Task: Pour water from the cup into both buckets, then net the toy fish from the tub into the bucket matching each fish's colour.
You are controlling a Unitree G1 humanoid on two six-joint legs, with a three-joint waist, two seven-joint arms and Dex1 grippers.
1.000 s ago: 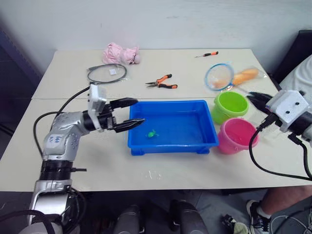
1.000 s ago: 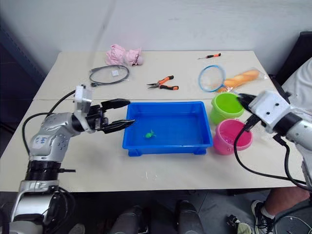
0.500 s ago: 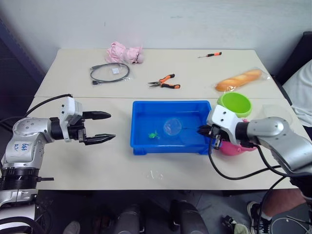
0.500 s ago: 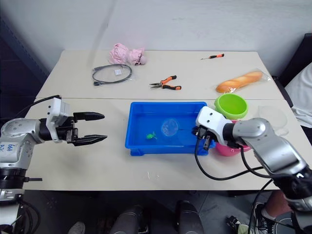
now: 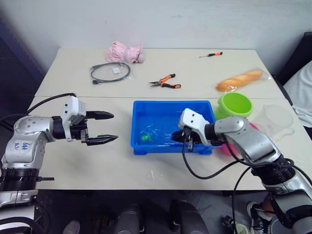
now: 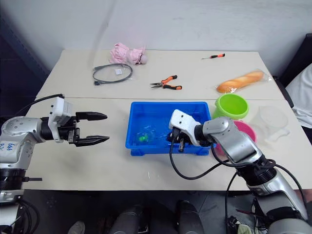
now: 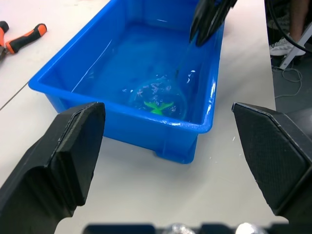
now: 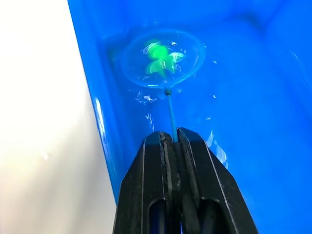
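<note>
The blue tub (image 5: 170, 103) of water sits mid-table. My right gripper (image 5: 188, 142) is over its near right part, shut on the net's thin handle (image 8: 170, 109). The net's hoop (image 8: 161, 57) lies in the water around a green toy fish (image 5: 145, 137), seen also as fish (image 7: 158, 106). My left gripper (image 5: 110, 128) hangs open over bare table, left of the tub. The green bucket (image 5: 235, 105) stands right of the tub. The pink bucket (image 6: 246, 129) in front of it is mostly hidden by my right arm. The clear cup (image 5: 278, 119) stands further right.
At the back of the table lie orange-handled pliers (image 5: 165, 81), a small screwdriver (image 5: 210, 54), a coiled grey cable (image 5: 109, 72), a pink soft toy (image 5: 124, 51) and a bagged bread roll (image 5: 242, 80). A person (image 5: 304, 87) sits at the right edge.
My right gripper brought the net from behind the buckets into the tub, then swept it left over the green fish, stirring the water. My left gripper withdrew from the tub's left end.
</note>
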